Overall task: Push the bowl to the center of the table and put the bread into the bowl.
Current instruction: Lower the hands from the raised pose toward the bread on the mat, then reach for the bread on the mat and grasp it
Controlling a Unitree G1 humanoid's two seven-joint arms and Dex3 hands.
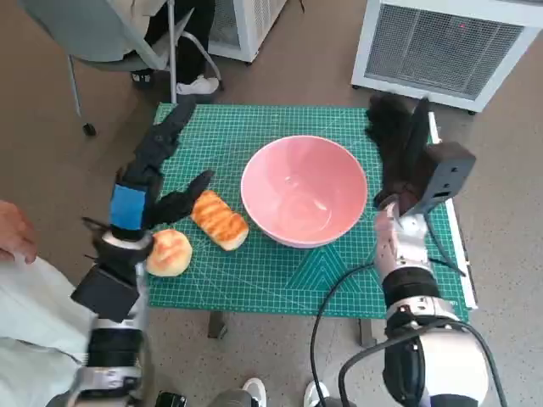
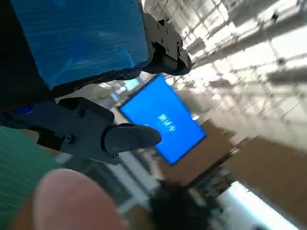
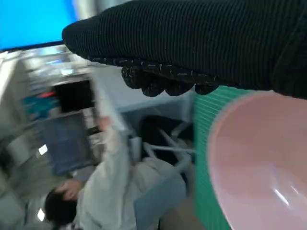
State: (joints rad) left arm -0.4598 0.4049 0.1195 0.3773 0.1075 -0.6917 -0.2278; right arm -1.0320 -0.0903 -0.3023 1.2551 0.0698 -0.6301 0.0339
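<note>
The pink bowl [image 1: 304, 191] stands empty on the green mat [image 1: 254, 271], about mid-table; its rim also shows in the right wrist view [image 3: 259, 163]. A long striped bread loaf [image 1: 221, 220] lies just left of the bowl. A round bun [image 1: 170, 252] sits further left, near the mat's edge. My left hand [image 1: 157, 165] hovers over the mat's left side with fingers spread and holds nothing; its thumb points toward the loaf's end. My right hand [image 1: 397, 140] in the black glove [image 3: 192, 43] stands open beside the bowl's right rim, fingers stretched away from me.
A chair [image 1: 102, 34] and a person's legs are beyond the table's far left corner. White appliances [image 1: 441, 42] stand on the floor at the back. A person's hand [image 1: 13, 231] and white cloth show at the left edge. A seated person [image 3: 120, 191] appears in the right wrist view.
</note>
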